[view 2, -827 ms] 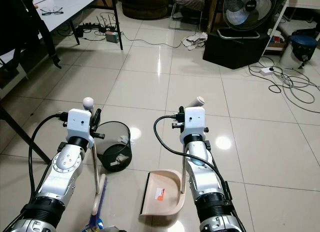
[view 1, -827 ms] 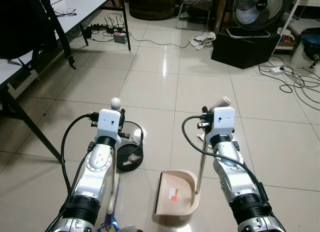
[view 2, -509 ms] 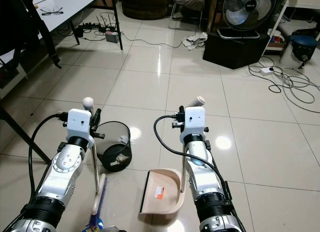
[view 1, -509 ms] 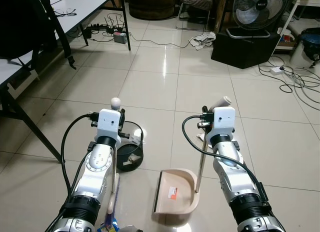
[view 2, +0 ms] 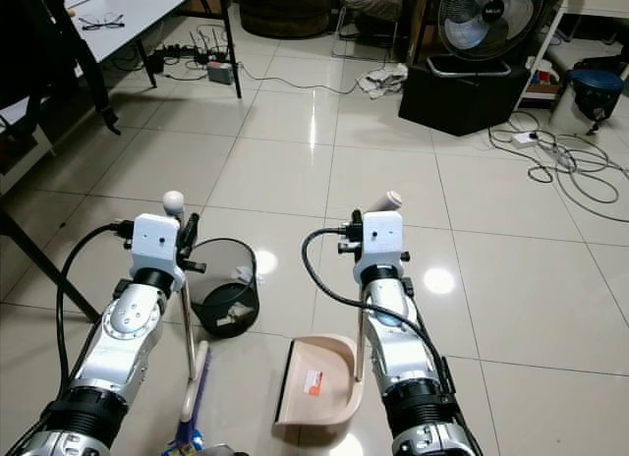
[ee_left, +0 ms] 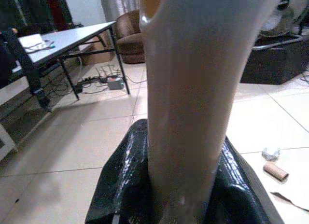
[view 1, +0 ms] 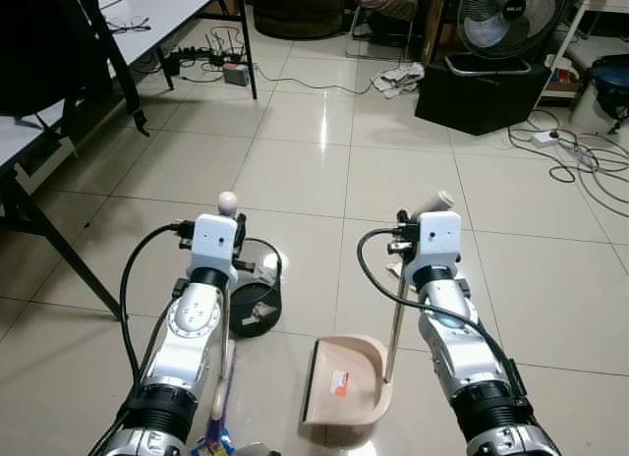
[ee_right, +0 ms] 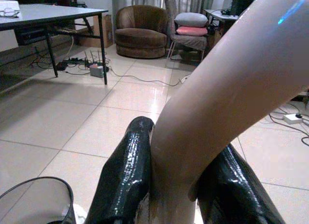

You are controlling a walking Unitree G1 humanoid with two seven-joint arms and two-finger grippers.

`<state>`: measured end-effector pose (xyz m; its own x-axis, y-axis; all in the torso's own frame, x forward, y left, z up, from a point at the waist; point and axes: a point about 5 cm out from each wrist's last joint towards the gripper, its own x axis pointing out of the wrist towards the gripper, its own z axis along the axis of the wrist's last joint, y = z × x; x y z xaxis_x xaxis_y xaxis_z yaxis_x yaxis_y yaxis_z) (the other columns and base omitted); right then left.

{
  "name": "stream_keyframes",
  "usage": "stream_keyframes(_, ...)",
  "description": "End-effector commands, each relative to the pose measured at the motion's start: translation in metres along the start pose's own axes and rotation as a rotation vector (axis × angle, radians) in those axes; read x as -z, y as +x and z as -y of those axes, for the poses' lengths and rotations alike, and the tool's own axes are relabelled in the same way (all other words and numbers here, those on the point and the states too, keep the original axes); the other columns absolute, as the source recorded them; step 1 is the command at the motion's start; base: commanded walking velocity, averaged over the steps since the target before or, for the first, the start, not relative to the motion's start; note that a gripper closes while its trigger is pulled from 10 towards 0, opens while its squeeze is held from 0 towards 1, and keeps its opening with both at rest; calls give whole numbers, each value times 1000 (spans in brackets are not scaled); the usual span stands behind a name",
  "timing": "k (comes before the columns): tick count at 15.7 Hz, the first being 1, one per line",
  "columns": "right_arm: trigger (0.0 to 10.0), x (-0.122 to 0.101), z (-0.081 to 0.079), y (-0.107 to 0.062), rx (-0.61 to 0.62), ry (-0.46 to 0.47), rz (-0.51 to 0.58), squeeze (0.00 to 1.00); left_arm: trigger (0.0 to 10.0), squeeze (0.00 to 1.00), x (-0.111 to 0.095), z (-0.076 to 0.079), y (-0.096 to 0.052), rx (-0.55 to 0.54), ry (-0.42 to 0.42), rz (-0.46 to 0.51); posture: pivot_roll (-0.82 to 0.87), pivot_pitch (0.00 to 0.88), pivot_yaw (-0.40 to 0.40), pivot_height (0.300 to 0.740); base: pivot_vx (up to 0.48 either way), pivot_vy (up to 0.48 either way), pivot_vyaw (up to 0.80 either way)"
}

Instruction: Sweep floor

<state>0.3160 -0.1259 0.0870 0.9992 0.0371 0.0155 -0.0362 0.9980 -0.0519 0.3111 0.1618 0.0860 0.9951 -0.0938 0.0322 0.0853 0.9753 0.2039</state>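
While the left gripper [ee_left: 186,185] grips the broom [view 2: 193,372] and the right gripper [ee_right: 178,185] the dustpan [view 1: 346,382] beside the bin [view 2: 223,299], sweeping looks barely started

The beige dustpan [view 1: 346,382] rests on the floor below the right end effector [ee_right: 176,195], its long handle upright in the grip. The broom [view 2: 187,318] stands upright in the left end effector [ee_left: 178,204], bristles down.

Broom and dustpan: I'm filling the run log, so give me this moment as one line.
left gripper: shut on broom | right gripper: shut on dustpan handle | dustpan: on floor beside bin
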Motion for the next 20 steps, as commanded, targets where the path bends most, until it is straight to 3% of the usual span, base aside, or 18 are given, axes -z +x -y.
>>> stream_keyframes(1,10000,-13,-2,5,-1,-5,54,0,10000,0,-7,1,3,22,23,27,-29,0,47,740,0,0,0)
stream_keyframes(4,10000,-17,-2,5,-16,-7,87,0,10000,0,-6,-7,-3,8,38,41,-26,0,46,740,0,0,0)
stream_keyframes(9,10000,-23,-6,5,-29,-92,104,0,10000,0,-12,-15,-10,-24,43,64,-22,0,43,740,0,0,0)
stream_keyframes(20,10000,-20,-16,-1,-91,-35,82,0,10000,0,-24,-9,-19,27,95,71,-11,0,59,740,0,-460,673)
